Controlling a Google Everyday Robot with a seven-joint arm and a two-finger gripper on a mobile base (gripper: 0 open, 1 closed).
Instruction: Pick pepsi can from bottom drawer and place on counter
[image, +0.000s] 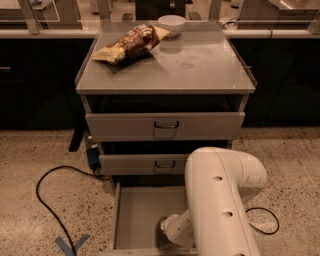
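The bottom drawer (134, 215) is pulled open at the foot of the grey cabinet, and the part of its flat floor that shows is bare. My white arm (222, 200) bends down into the drawer from the right. My gripper (170, 229) is low inside the drawer near its front, mostly hidden by the arm. The pepsi can is hidden or out of view. The counter (200, 65) is the cabinet's flat grey top above.
A chip bag (130, 45) and a white bowl (171, 24) lie at the back left of the counter. Two closed drawer fronts (165, 125) sit above the open drawer. A black cable (42, 195) and a small blue box (92, 156) lie on the floor to the left.
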